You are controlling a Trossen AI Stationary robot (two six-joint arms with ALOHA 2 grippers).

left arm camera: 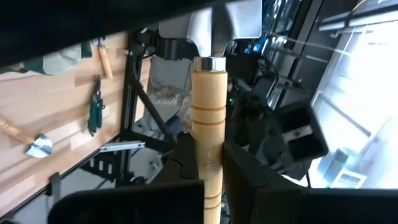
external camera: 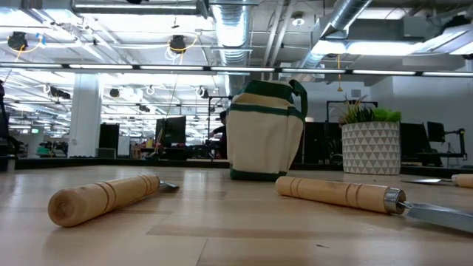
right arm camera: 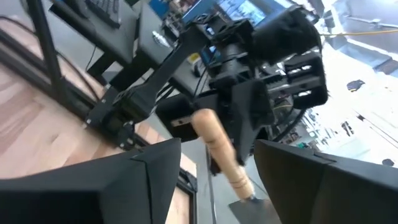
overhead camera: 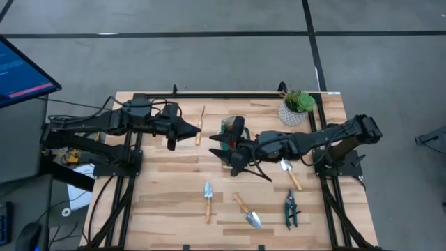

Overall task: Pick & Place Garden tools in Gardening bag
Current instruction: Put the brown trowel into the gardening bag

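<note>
- A wooden-handled trowel [left arm camera: 209, 118] is clamped between the closed fingers of the left gripper [overhead camera: 189, 130].
- The right gripper [overhead camera: 221, 148] is held open-jawed and empty beside the gardening bag [overhead camera: 228, 128].

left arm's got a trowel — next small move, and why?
Probably carry it right, between the right gripper's open fingers, to hand it over. The left gripper is shut on a trowel, held off the table beside the bag. The right gripper, open, sits at the bag, ready to take the trowel.
</note>
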